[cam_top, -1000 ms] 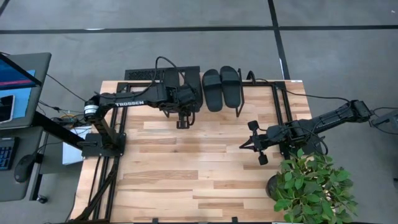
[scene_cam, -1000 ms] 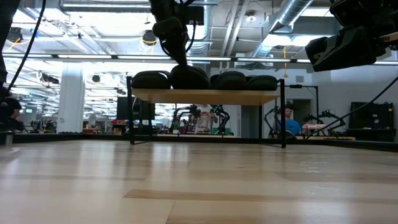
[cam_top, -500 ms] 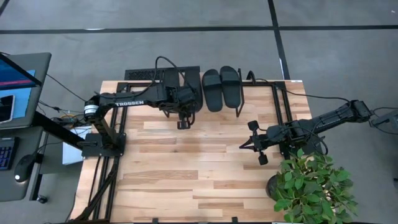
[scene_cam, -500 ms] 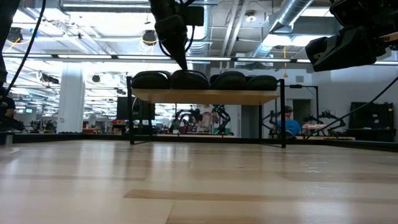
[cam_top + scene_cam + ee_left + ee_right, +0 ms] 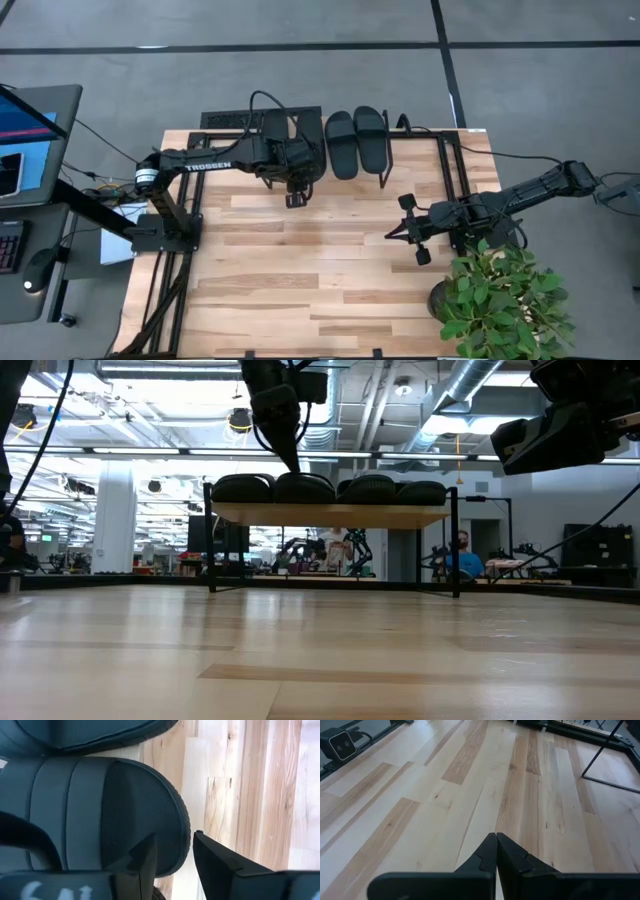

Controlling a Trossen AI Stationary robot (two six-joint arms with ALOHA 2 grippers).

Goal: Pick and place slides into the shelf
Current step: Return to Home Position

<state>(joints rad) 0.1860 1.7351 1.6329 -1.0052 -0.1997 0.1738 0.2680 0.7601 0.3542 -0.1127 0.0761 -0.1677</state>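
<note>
The left claw (image 5: 291,460) is opening a little above the second slide from the left; a second ago its fingers were shut, and now they are coming apart. The right arm is showing no change.

All four slides (image 5: 330,488) are sitting in a row on top of the shelf (image 5: 330,515), which is standing along the table's (image 5: 300,290) far edge. From above, all four are showing, though the left arm is partly covering the left two.

In the left wrist view the left claw's fingers (image 5: 145,862) are standing apart with nothing between them, over the rounded end of one slide. The right claw (image 5: 496,851) is waiting near the table's right edge, beside a potted plant (image 5: 500,295), with its fingers pressed together and empty.

Placing looks finished, so the step in hand is the retreat to rest. The left arm is going to need more height first, then a pull back toward its base at the left edge, keeping clear of the slide and the shelf's black frame so nothing gets dragged off.
</note>
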